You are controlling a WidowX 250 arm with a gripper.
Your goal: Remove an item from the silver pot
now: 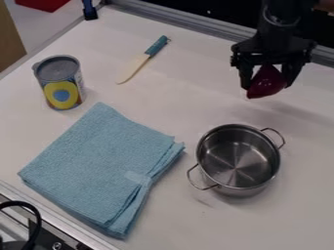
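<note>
Purple-red object [267,82] pinched in the gripper [266,84] (silver pot [239,158] empty) above the table [189,105].

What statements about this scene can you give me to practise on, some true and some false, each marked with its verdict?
1. The gripper holds a dark red item above the table. True.
2. The silver pot lies tipped on its side. False: the silver pot stands upright, open at the top.
3. The knife rests on the blue cloth. False: the knife lies on the table, apart from the blue cloth.
4. The can stands upright. True.
5. The dark red item is inside the silver pot. False: it is held up outside it.
</note>
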